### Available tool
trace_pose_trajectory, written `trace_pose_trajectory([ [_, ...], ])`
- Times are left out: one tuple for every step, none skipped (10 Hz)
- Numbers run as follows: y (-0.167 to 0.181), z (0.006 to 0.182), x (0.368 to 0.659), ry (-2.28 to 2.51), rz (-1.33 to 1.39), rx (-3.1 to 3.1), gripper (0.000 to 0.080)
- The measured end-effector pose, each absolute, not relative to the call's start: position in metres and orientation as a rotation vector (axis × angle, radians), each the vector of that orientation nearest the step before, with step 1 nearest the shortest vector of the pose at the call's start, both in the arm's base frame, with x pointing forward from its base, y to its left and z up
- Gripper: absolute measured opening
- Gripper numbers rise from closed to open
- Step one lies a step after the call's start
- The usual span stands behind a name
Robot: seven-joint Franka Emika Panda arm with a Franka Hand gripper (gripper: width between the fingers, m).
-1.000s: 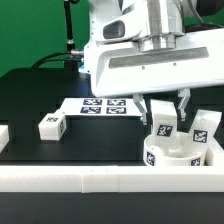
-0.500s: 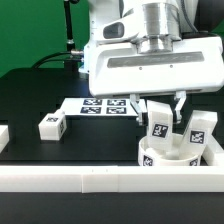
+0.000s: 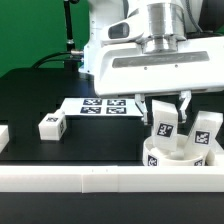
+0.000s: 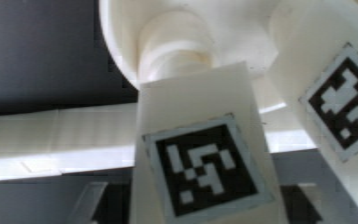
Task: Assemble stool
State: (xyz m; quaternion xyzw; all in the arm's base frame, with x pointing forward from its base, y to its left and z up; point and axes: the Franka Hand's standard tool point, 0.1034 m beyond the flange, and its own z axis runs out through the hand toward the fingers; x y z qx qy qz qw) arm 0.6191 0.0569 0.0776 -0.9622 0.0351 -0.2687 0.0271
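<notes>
The white round seat disc (image 3: 168,156) lies on the black table by the front rail, at the exterior view's right. Two tagged white legs stand in it. My gripper (image 3: 164,108) comes down from above and is shut on the nearer leg (image 3: 165,123), one finger on each side. The second leg (image 3: 206,131) stands just beyond it at the right, untouched. The third leg (image 3: 50,125) lies loose on the table at the left. In the wrist view the held leg (image 4: 202,150) fills the middle between my fingers (image 4: 91,202), with the second leg (image 4: 345,95) and the seat disc (image 4: 167,40) behind it.
The marker board (image 3: 100,105) lies flat behind the middle of the table. A long white border rail (image 3: 90,181) runs along the front edge, right against the seat disc. A short white rail end (image 3: 4,134) sits at the far left.
The held leg swung left and turned slightly half a second ago, then came back; the second leg and the seat disc shifted a little with it. The loose leg has not moved.
</notes>
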Motion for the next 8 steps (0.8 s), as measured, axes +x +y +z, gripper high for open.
trace_pose_trajectory([
  [0.058, 0.079, 0.619, 0.105, -0.806, -2.973, 0.0478],
  [0.058, 0.091, 0.621, 0.102, -0.774, -2.970, 0.0478],
  [0.058, 0.102, 0.623, 0.098, -0.774, -2.965, 0.0591],
  [0.055, 0.111, 0.624, 0.094, -0.756, -2.966, 0.0591],
  [0.053, 0.119, 0.626, 0.097, -0.745, -2.964, 0.0639],
  [0.052, 0.124, 0.629, 0.101, -0.736, -2.961, 0.0647],
  [0.053, 0.127, 0.633, 0.107, -0.727, -2.956, 0.0647],
  [0.053, 0.125, 0.632, 0.108, -0.728, -2.957, 0.0647],
])
